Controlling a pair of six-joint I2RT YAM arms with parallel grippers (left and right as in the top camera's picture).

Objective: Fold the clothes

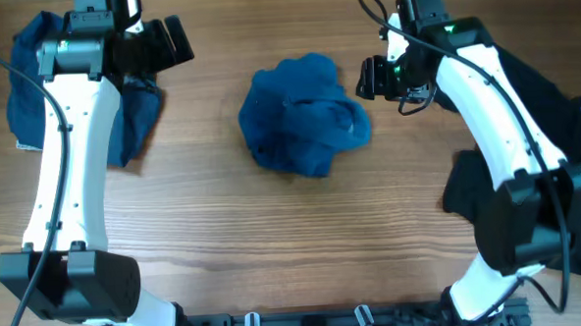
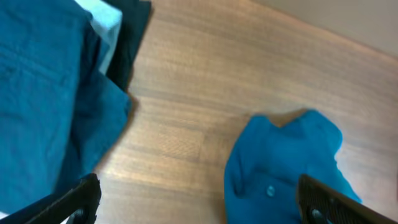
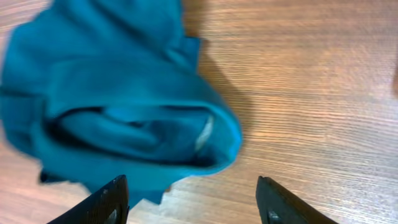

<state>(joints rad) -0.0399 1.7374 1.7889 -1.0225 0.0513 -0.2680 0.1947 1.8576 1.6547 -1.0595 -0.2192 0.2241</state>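
A crumpled medium-blue shirt (image 1: 303, 115) lies bunched in the middle of the wooden table; it also shows in the left wrist view (image 2: 283, 168), with a small button, and in the right wrist view (image 3: 118, 99). My left gripper (image 1: 175, 42) is open and empty at the far left, above the table, well left of the shirt. My right gripper (image 1: 373, 78) is part open and empty, just right of the shirt's edge. In the wrist views the left (image 2: 199, 202) fingers are spread wide and the right fingers are part open.
A pile of blue clothes (image 1: 32, 91) lies at the far left under the left arm, also in the left wrist view (image 2: 50, 106), with a black garment (image 2: 130, 37) beside it. Black garments (image 1: 563, 102) lie at the right edge under the right arm.
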